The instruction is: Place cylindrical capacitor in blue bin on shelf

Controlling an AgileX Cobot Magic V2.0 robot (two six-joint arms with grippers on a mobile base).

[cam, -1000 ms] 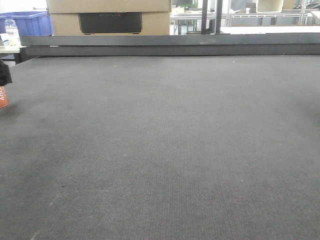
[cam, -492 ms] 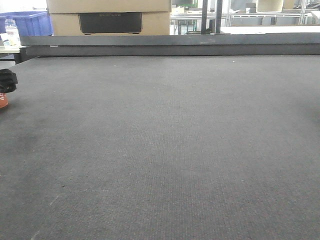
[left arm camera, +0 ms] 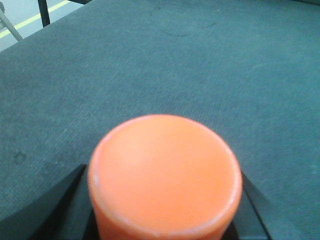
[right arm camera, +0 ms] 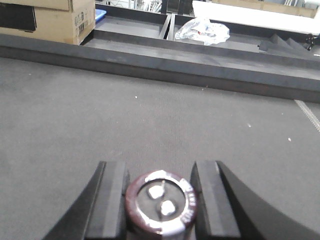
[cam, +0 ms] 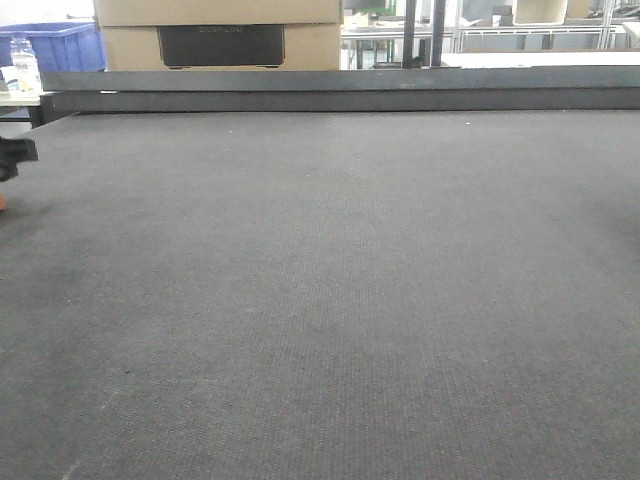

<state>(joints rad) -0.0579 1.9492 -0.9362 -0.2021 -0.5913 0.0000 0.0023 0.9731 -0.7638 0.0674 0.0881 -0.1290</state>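
Between the left fingers [left arm camera: 60,210], the orange capacitor [left arm camera: 165,172] stands end-up toward the camera, pinched from both sides, likely so that it travels steadily. In the front view only a sliver of it shows, at the left border. The right fingers [right arm camera: 112,200] are closed against a dark cylinder [right arm camera: 161,202] with two metal terminals on top. The grey worktop [cam: 350,280] spreads out below both.

Front view: left gripper [cam: 10,157] showed only as a black sliver at the frame edge. Left wrist: cylindrical capacitor [left arm camera: 165,175] was blurred, sides hidden, base cropped. Right wrist: dark capacitor [right arm camera: 161,202] was cut off below.
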